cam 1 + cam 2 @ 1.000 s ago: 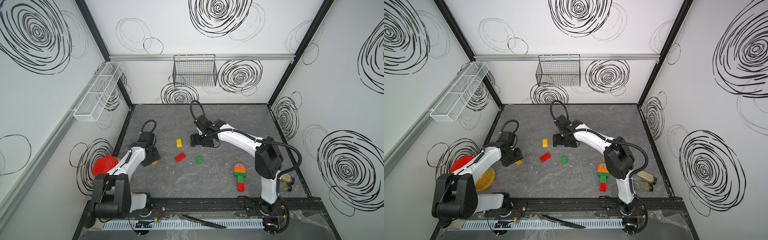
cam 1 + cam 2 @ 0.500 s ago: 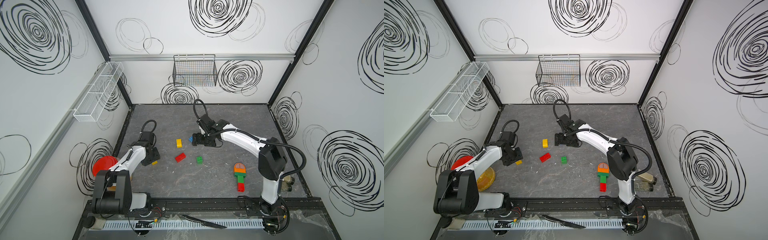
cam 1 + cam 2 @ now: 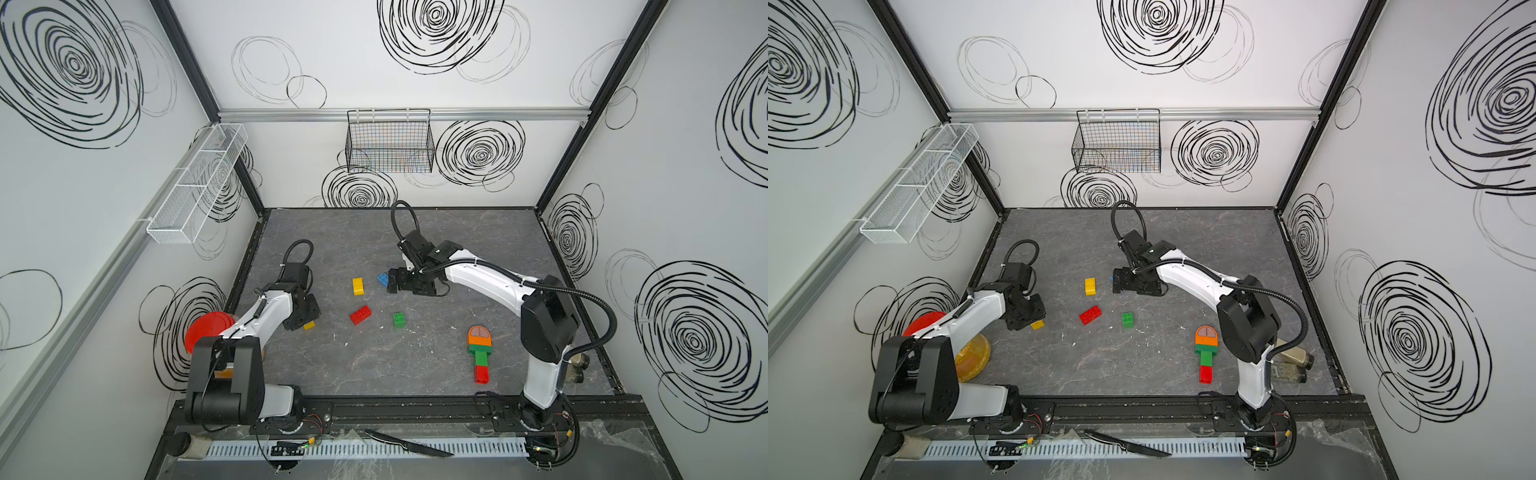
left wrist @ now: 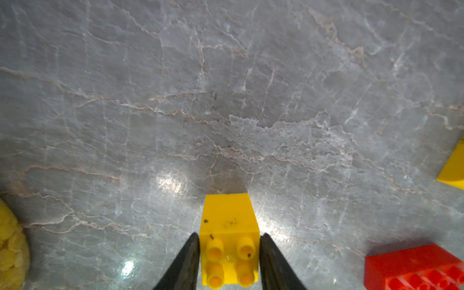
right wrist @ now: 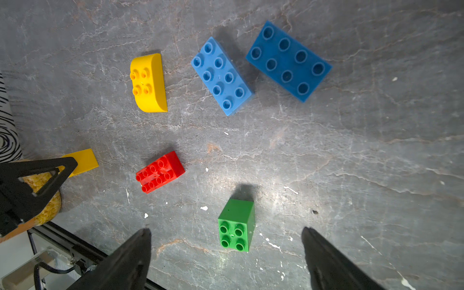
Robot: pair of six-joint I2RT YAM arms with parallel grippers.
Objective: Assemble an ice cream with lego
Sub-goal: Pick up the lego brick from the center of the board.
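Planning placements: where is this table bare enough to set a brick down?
Bare: far grey stone-look table up to white back wall; between red oblong brick, green square brick, assembled brick ice cream and black front rail. Crowded: among yellow domed brick and blue oblong bricks.

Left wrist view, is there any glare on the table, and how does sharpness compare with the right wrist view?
Left wrist view: bright glare patches on the table beside the gripped yellow brick; the red brick at the edge looks soft. Right wrist view: a milder sheen near the green brick, bricks sharp, the near black fingers blurred.
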